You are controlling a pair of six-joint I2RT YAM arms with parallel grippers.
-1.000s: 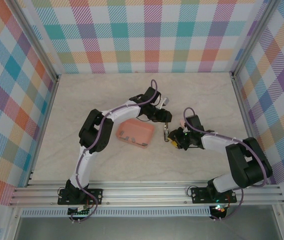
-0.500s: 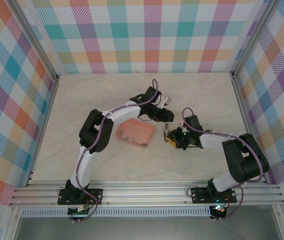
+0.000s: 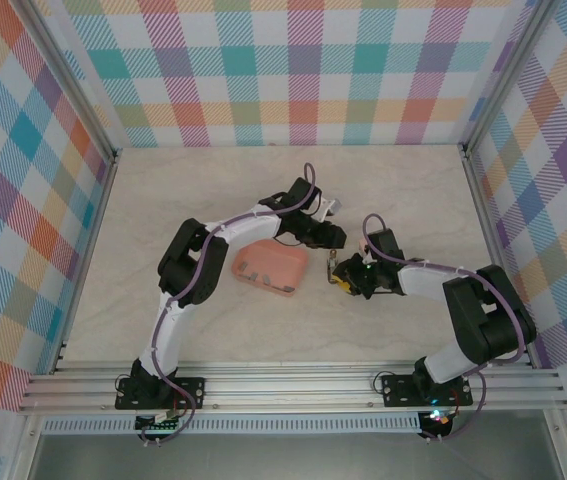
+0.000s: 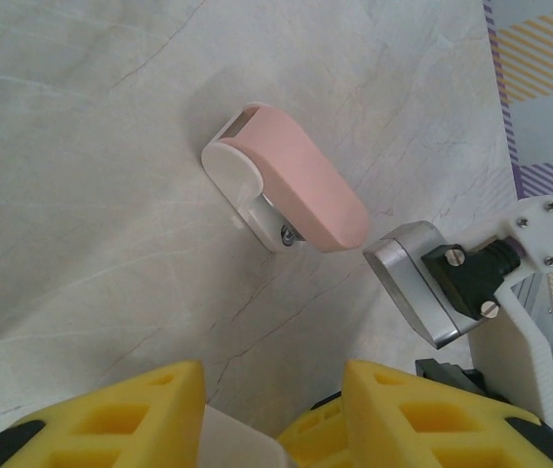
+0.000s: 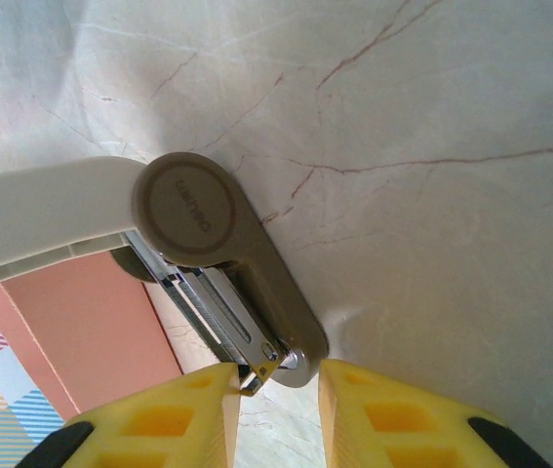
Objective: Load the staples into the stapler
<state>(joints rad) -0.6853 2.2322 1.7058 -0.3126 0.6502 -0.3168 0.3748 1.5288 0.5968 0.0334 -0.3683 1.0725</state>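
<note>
**A:** How far along was it?

**B:** Not very, I'd guess. The stapler (image 5: 227,253) sat just right of the pink tray (image 3: 283,262). Its lid (image 5: 42,219) was swung up with the left claw (image 4: 271,375) open near it, so the rail (image 5: 213,312) was exposed. The staples (image 3: 254,273) looked like specks in the tray, so loading was left to do. The right claw (image 5: 276,375) straddled the stapler's nose, and I couldn't tell if it gripped anything.

**A:** And the room?

**B:** Pale marbled tabletop (image 3: 193,200) with thin veins, pastel plaid walls (image 3: 293,70) on three sides.
</note>
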